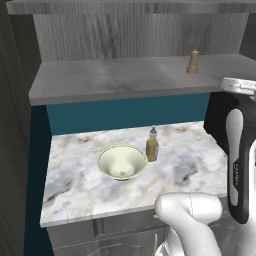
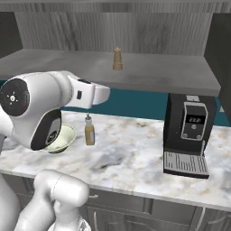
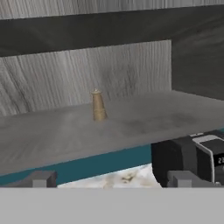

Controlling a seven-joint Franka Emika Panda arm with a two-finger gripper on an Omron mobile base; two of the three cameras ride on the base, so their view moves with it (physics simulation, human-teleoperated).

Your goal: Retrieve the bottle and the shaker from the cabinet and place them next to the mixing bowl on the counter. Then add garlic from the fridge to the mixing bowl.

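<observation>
The tan shaker [image 1: 193, 61] [image 2: 117, 59] stands upright on the cabinet's grey shelf [image 1: 125, 80]. In the hand view the shaker [image 3: 98, 106] is ahead and above my gripper [image 3: 113, 179], well apart from it. The gripper is open, its fingertips [image 3: 41, 178] wide apart with nothing between them. On the marble counter [image 1: 190, 170] the amber bottle [image 1: 152, 145] [image 2: 89, 130] stands upright just right of the cream-green mixing bowl [image 1: 122, 162] [image 2: 65, 135], which my arm partly hides in the right base view. The fridge and the garlic are out of view.
A black coffee machine [image 2: 189, 135] [image 3: 192, 157] stands on the counter's right part, under the shelf. The shelf's front edge overhangs a teal back wall [image 1: 125, 115]. A dark cabinet side wall [image 2: 221, 54] closes the shelf on the right.
</observation>
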